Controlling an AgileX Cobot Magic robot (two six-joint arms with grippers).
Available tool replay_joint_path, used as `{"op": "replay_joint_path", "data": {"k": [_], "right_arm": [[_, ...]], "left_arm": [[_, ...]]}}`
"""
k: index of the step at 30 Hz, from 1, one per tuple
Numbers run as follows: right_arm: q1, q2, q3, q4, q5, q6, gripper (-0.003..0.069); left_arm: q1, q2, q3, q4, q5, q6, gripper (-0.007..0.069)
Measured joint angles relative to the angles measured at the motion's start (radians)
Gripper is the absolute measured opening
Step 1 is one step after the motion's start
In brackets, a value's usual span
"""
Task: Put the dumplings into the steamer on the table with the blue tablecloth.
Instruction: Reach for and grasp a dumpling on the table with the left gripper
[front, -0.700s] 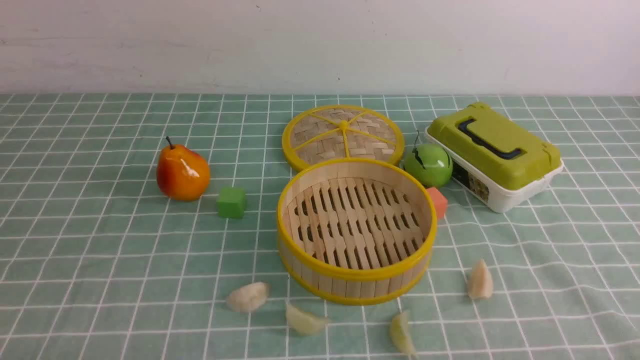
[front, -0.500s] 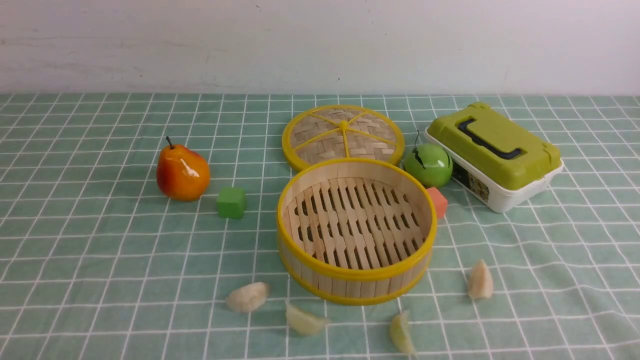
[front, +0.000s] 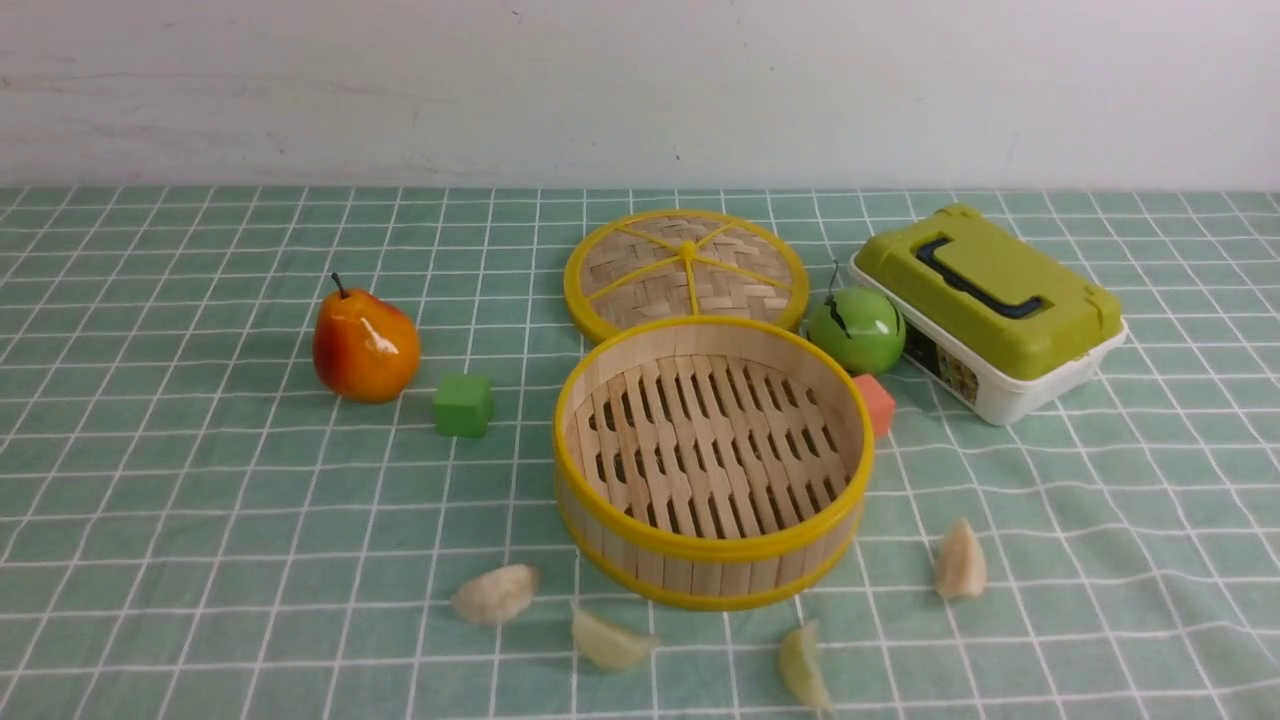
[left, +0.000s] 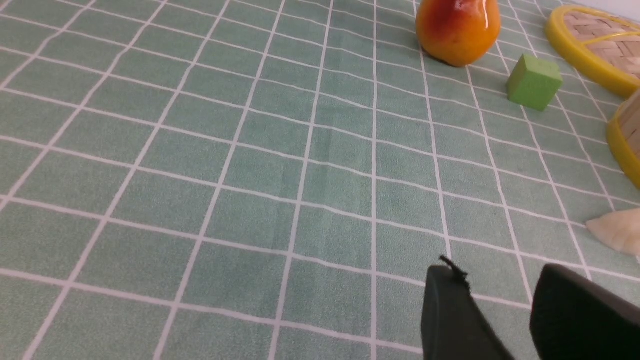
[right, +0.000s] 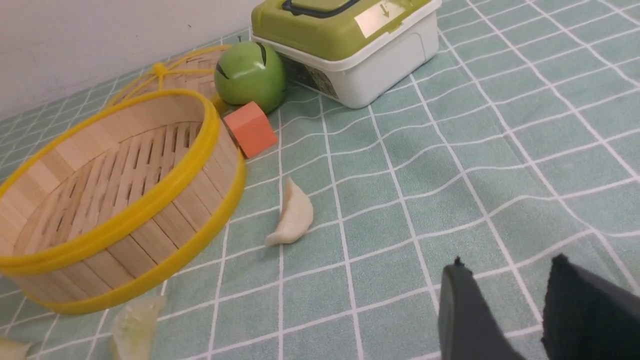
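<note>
1. Front view: the bamboo steamer (front: 700, 575) stood empty on the teal checked tablecloth (front: 200, 500), with all four dumplings lying on the cloth outside it. The far-left dumpling (front: 495, 593), the pale middle dumpling (front: 610, 640) and the greenish dumpling (front: 803, 665) were strung along its near side. The far-right dumpling (front: 960, 560) sat just off its right flank. Neither arm showed here.
2. Right wrist view: the right gripper (right: 520, 320) hovered over bare cloth, its jaws partly parted with nothing between them. The far-right dumpling (right: 292, 215) lay ahead of it and off toward the steamer, near the basket's wall but not touching it.
3. That dumpling's long axis ran roughly away from the robot, one tip aimed toward the orange cube (right: 250, 129). By that lie, the jaws looked set to close across its narrow width with little turn of the wrist.
4. Left wrist view: the left gripper (left: 500, 320) was likewise partly parted and held nothing. The far-left dumpling (left: 617, 230) was clipped at the frame's edge, ahead and toward the steamer side. Its long axis could not be told from there.
5. The right arm appeared nearer the far-right and greenish dumplings, the left arm nearer the far-left one. The pale middle dumpling lay between the two reaches.
</note>
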Motion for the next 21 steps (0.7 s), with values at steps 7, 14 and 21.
{"op": "replay_joint_path", "data": {"k": [7,14,21], "right_arm": [[0.000,0.000,0.000,-0.071,0.000,0.000,0.0240],[0.000,0.000,0.000,-0.081,0.000,0.000,0.0240],[0.000,0.000,0.000,-0.081,0.003,0.000,0.0240]], "left_arm": [[0.000,0.000,0.000,0.000,0.000,0.000,0.0237],[0.000,0.000,0.000,0.000,0.000,0.000,0.0237],[0.000,0.000,0.000,0.000,0.000,0.000,0.0237]]}}
